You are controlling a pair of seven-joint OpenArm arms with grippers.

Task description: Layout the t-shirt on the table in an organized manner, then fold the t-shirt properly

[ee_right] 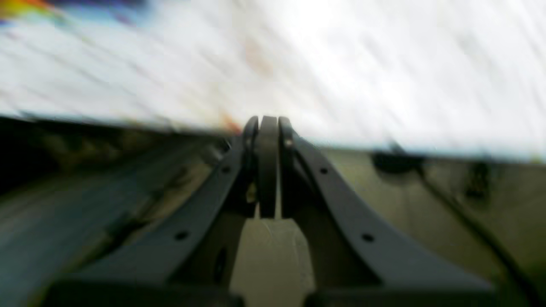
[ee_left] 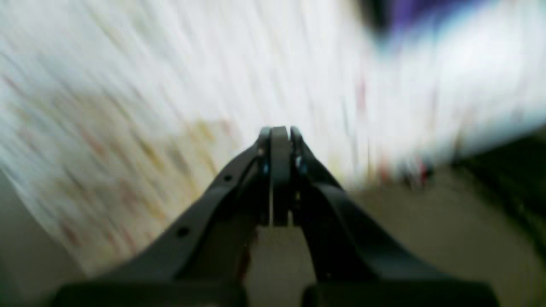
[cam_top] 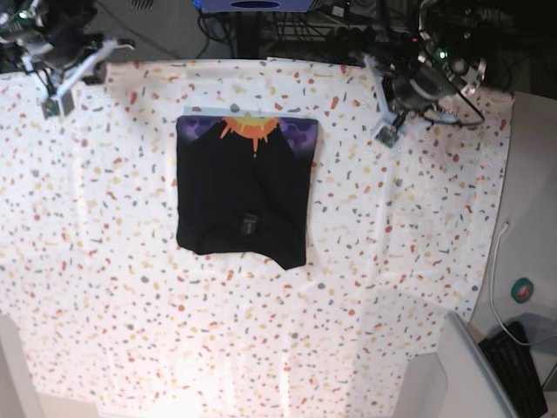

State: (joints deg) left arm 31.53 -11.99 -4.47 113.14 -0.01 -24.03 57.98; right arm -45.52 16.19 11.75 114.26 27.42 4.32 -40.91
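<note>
Though folded, t-shirt (cam_top: pixel 244 192) blurred wristward.

Robotics lab or test bench, by the look of it. Tabletop (cam_top: pixel 104 287) draped in a white speckled cloth, its far edge backed by tangled cables (cam_top: pixel 305 26) and dark stands on the floor. Two arms mounted at the far corners. Plain white side surface (cam_top: pixel 531 218) at right carries a black keyboard (cam_top: pixel 520 370) and a loose white cord (cam_top: pixel 498 279); both wrist views too blurred to add much
</note>
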